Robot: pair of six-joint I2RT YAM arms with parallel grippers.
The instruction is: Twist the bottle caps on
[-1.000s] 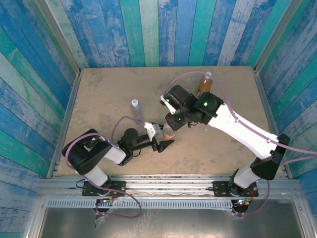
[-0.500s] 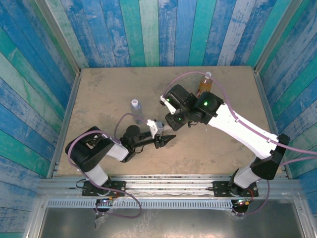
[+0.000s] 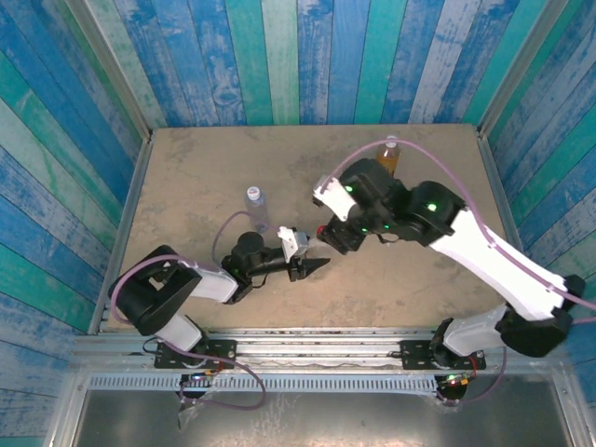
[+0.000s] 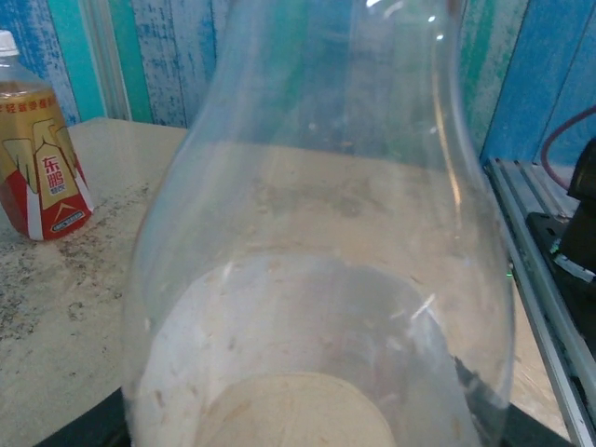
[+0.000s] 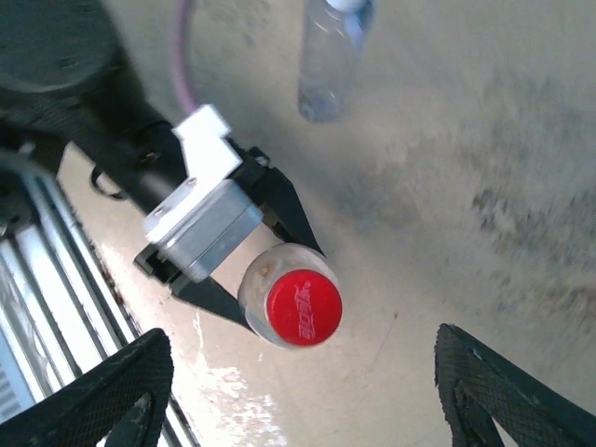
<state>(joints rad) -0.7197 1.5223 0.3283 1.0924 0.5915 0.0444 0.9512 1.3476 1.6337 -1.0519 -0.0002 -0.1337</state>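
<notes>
My left gripper (image 3: 312,259) is shut on the clear bottle (image 4: 317,233), which stands upright between its black fingers (image 5: 284,209). The red cap (image 5: 304,308) sits on that bottle's neck. My right gripper (image 5: 303,377) hangs above and to one side of the cap, open wide, with neither finger touching it. In the top view the right gripper (image 3: 333,235) covers part of the bottle. The bluish bottle (image 3: 254,207) stands capped just beyond the left gripper. The amber bottle (image 3: 387,154) stands capped at the back right, its orange label (image 4: 42,177) facing the left wrist camera.
The sandy table (image 3: 205,168) is boxed in by blue-green plank walls. A metal rail (image 3: 317,349) runs along the near edge by the arm bases. The left arm's purple cable (image 3: 228,228) loops past the bluish bottle.
The right arm has swung out to the right and its gripper now hangs above and to one side of the bottle top. The left gripper, holding the bottle, has shifted slightly up toward it.
</notes>
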